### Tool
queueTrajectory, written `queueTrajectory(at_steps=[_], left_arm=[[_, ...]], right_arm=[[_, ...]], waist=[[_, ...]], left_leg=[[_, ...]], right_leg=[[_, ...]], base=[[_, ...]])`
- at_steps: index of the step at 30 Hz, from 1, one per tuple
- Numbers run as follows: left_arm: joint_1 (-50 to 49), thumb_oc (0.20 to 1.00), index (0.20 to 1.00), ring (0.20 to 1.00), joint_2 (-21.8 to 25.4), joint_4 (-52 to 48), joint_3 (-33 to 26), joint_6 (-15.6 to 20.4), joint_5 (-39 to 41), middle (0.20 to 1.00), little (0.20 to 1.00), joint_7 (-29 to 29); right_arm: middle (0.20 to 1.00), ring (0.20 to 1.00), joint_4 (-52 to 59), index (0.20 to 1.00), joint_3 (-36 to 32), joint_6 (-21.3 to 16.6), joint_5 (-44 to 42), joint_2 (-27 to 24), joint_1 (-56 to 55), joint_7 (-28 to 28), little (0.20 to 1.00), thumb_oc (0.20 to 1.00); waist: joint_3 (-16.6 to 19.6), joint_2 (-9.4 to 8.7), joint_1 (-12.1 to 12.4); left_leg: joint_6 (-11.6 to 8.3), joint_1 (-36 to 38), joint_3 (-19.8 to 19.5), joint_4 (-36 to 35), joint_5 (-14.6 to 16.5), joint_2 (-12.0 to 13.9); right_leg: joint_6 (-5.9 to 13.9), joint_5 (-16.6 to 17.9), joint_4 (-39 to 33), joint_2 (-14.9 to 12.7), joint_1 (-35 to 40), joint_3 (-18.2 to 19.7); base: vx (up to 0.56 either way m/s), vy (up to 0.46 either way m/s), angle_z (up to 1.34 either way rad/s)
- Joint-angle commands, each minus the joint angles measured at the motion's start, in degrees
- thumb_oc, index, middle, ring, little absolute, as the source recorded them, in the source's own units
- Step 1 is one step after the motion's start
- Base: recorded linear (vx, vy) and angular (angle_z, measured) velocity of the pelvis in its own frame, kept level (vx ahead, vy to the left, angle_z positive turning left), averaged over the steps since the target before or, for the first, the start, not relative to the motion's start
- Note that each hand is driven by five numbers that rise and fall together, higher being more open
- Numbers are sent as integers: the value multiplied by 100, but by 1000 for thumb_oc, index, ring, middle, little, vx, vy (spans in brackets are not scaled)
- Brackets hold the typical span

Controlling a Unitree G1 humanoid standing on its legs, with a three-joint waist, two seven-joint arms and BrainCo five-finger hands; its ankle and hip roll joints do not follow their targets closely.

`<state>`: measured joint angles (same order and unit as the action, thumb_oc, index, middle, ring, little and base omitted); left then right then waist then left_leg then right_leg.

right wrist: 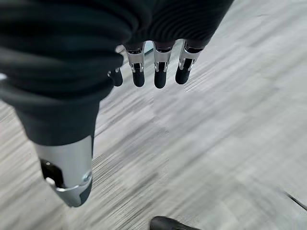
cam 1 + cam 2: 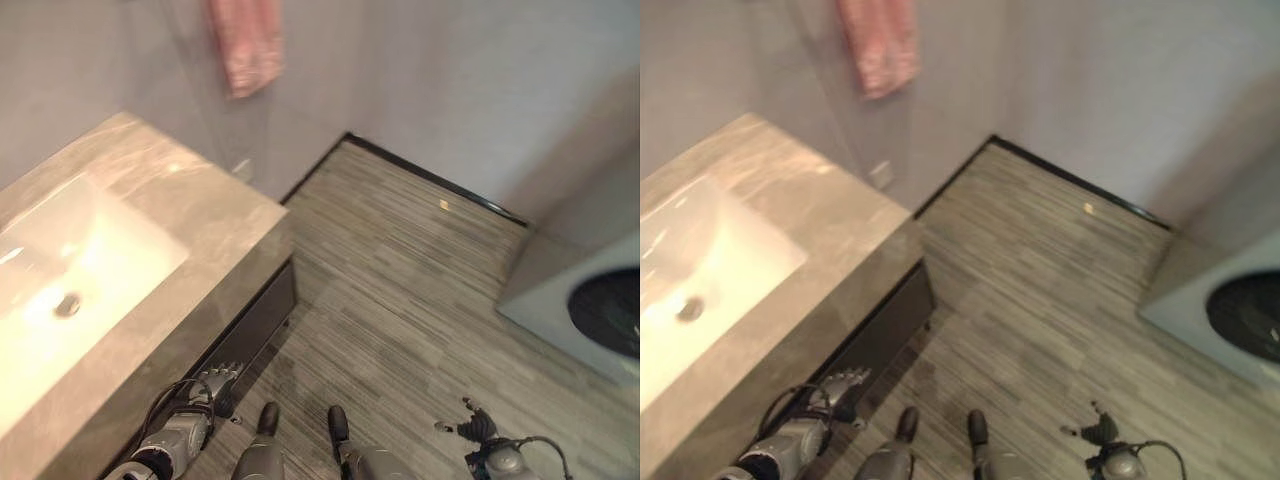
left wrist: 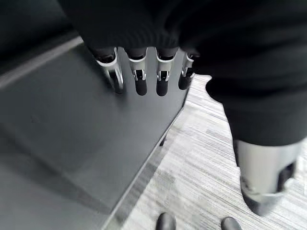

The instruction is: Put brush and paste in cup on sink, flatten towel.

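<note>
left eye view has the pink towel [image 2: 245, 45] hanging on the grey wall, high above the far corner of the counter [image 2: 215, 215], its lower edge free and its top cut off by the frame. it looks bunched into a narrow fall rather than spread, with soft folds down its length. my guess is that it is light and limp, with nothing stiff to push against, so it should be taken at the lower corners or the side edges and drawn outward, not pressed in the middle where it would only crease again. it is unlikely to slip or break; the risk i see is dragging it off whatever holds it, which is out of sight.

below it the white sink [image 2: 60, 290] is set into the marbled counter, drain in the middle. i cannot make out a brush, paste or cup on the stretch of counter shown.

both arms hang low, well apart from towel and sink. left hand [image 3: 139, 76] sits just beside the dark cabinet front [image 3: 72, 143] under the counter, fingers straight and relaxed, holding nothing. right hand [image 1: 156, 67] hangs over the striped floor [image 1: 230, 124], fingers likewise loose and empty. a washing machine [image 2: 600, 305] stands at the far right.
</note>
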<state>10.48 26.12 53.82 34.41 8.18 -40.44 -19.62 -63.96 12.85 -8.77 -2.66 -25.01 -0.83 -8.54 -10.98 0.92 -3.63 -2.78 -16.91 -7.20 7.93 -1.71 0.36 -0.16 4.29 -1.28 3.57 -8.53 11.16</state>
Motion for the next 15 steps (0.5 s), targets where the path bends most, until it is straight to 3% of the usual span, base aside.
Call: queueTrajectory(at_steps=[1,3,4,6,7,8,9,10,12,14,15], left_arm=[[-283,1000,1000,1000,668,-611,-332,122,411,1000,1000,-167],[-689,1000,1000,1000,886,-1093,-455,299,605,1000,1000,122],[-806,1000,1000,1000,1016,-1338,-509,314,700,1000,1000,236],[-1028,1000,1000,1000,1057,-1553,-811,350,1017,1000,1000,443],[-1086,1000,1000,1000,1001,-1482,-897,331,1130,1000,1000,518],[-1108,1000,1000,1000,922,-1344,-991,310,1315,1000,1000,600],[-1108,1000,1000,1000,922,-1344,-992,310,1315,1000,1000,600],[-1167,1000,1000,1000,734,-1167,-1319,228,1911,1000,1000,800],[-1191,1000,1000,1000,596,-1093,-1503,190,2295,1000,1000,899],[-961,1000,1000,1000,228,-687,-1757,56,2980,1000,1000,1033],[-873,1000,1000,1000,-14,-699,-2030,41,3494,1000,1000,1049]], right_arm=[[1000,1000,-109,1000,-55,-42,-142,41,-245,138,1000,1000],[1000,1000,-608,1000,-450,87,-151,30,-320,37,1000,1000],[1000,1000,-691,1000,-473,132,-83,9,-275,14,1000,1000],[1000,1000,-862,1000,-683,231,-87,14,-198,-71,1000,1000],[1000,1000,-854,1000,-725,261,-83,39,-166,-50,1000,1000],[1000,1000,-870,1000,-733,285,-77,40,-137,-24,1000,1000],[1000,1000,-870,1000,-733,285,-77,40,-136,-24,1000,1000],[1000,1000,-761,1000,-697,327,-10,27,-57,17,1000,1000],[1000,1000,-645,1000,-657,323,-30,52,-10,39,1000,1000],[1000,1000,-120,1000,-418,345,-172,49,203,196,1000,1000],[1000,1000,675,1000,-453,297,-564,96,89,433,1000,1000]], waist=[[122,-313,194],[222,-315,220],[232,-330,317],[275,-265,658],[320,-245,675],[312,-274,630],[304,-274,631],[371,-367,686],[392,-412,708],[294,-460,748],[164,-478,733]], left_leg=[[190,-97,368,32,74,-186],[318,155,842,-160,196,-143],[323,189,986,-213,190,-103],[224,312,1439,-176,302,103],[203,335,1575,-165,300,138],[197,445,1716,-113,366,128],[197,454,1717,-112,368,127],[227,523,2024,68,485,123],[228,496,2127,233,536,136],[220,422,2249,855,624,257],[256,472,2286,1258,810,347]], right_leg=[[457,-967,614,-130,110,82],[573,-924,745,-207,-38,103],[612,-825,803,-277,-177,-134],[654,-943,874,-870,-82,-1952],[612,-943,913,-993,-19,-2448],[629,-972,1013,-1029,49,-2668],[629,-975,1016,-1030,56,-2667],[612,-984,1075,-1046,169,-2944],[604,-1011,965,-1021,255,-2980],[451,-1157,956,-918,375,-2806],[365,-1316,1264,-892,424,-2765]], base=[[41,262,-107],[71,241,-96],[28,229,-111],[-38,115,-145],[-7,133,-158],[5,110,-107],[8,130,-84],[-7,71,-8],[-20,33,-35],[-35,-47,-90],[-16,-57,-51]])
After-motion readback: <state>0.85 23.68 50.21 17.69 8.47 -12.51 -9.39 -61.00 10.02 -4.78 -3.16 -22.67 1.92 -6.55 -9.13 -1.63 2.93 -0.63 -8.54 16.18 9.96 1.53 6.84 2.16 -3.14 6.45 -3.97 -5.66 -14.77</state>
